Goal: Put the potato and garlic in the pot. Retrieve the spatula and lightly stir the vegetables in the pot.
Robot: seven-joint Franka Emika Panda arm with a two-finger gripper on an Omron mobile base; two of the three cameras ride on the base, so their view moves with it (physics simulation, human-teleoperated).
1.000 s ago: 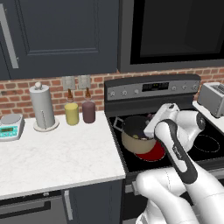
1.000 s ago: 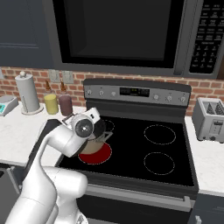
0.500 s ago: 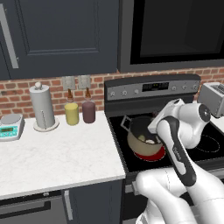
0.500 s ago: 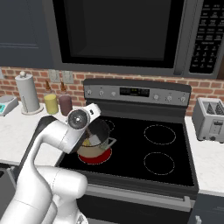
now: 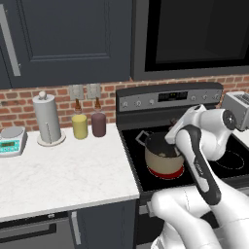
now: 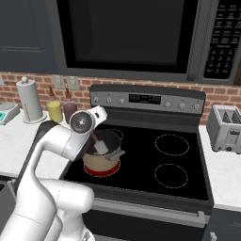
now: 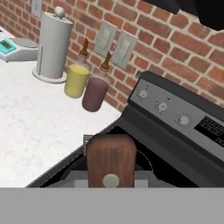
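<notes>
The tan pot (image 5: 163,162) (image 6: 100,160) with grey loop handles stands on the glowing red front-left burner of the stove. My gripper (image 6: 95,137) (image 7: 110,182) reaches down over its mouth, shut on the brown wooden handle of the spatula (image 7: 110,158). The spatula's grey blade (image 6: 101,147) dips inside the pot. My forearm and the pot's wall hide the potato and the garlic.
Left of the stove (image 6: 179,160), a yellow canister (image 5: 79,126) and a maroon canister (image 5: 98,124) stand against the brick wall, beside a paper towel roll (image 5: 46,119) and a small scale (image 5: 10,141). A toaster (image 6: 227,128) sits right of the stove.
My hand has risen a little and turned above the pot, swinging the spatula with it. The pot has shifted a little to the right on its burner.
</notes>
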